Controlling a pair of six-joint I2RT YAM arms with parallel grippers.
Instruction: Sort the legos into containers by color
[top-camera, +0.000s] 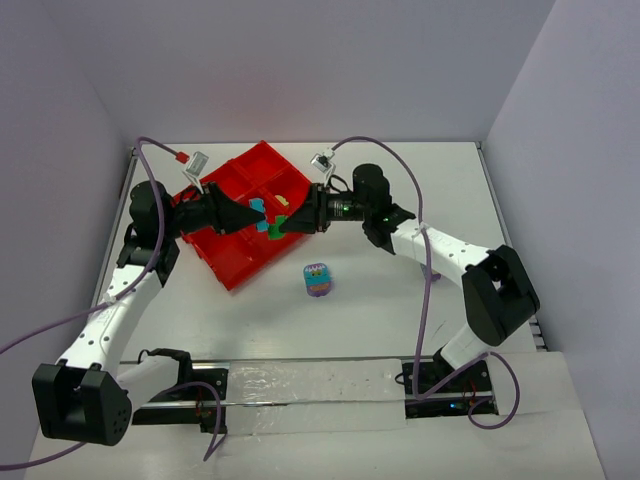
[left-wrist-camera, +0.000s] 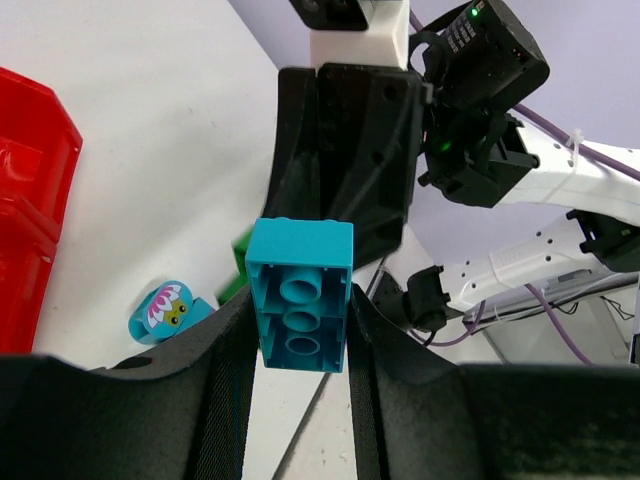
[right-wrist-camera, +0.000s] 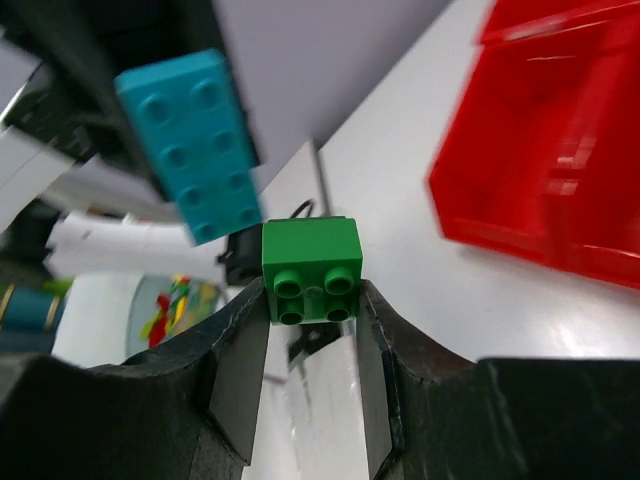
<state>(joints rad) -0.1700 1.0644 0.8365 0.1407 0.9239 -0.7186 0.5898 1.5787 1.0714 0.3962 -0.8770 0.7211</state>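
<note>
A purple-and-teal lego clump (top-camera: 318, 280) stands on the bench (top-camera: 400, 300), nearest the arm bases. Beyond it, the left gripper (left-wrist-camera: 300, 340) has its jaws clamped on a teal brick (left-wrist-camera: 300, 290). The right gripper (right-wrist-camera: 312, 310) faces it, jaws clamped on a green brick (right-wrist-camera: 311, 262). Both bricks hang close together over the red tray (top-camera: 232, 262).

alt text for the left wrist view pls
The left gripper holds a teal lego brick, hollow underside facing the camera, with the right arm close behind it. At left, a small teal piece with a cartoon face lies on the white table near the red tray.
</note>
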